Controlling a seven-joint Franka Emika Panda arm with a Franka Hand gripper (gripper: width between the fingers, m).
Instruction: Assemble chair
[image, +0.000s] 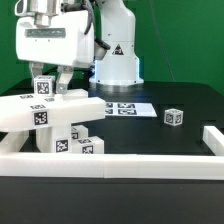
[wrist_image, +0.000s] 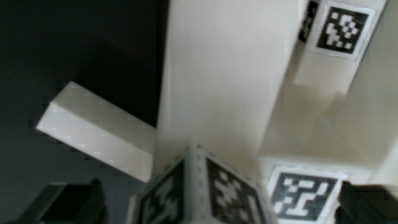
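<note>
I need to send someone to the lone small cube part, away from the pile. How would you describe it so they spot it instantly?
Start at the thin flat white marker board lying on the black table in front of the robot's white base. Toward the exterior view's right of it sits a small matte white cube with a black-and-white square tag. It stands alone on bare table, unlike the other tagged parts, which cluster at the exterior view's left.

The exterior view sits low, near table height, looking across the black table (image: 170, 140) at the robot arm's base (image: 118, 50) with the chair parts (image: 50, 110) close in at the exterior view's left. The wrist view is pressed right up against those tagged white chair parts (wrist_image: 222, 90), looking down, probably steeply. Both views share that cluster.
</note>
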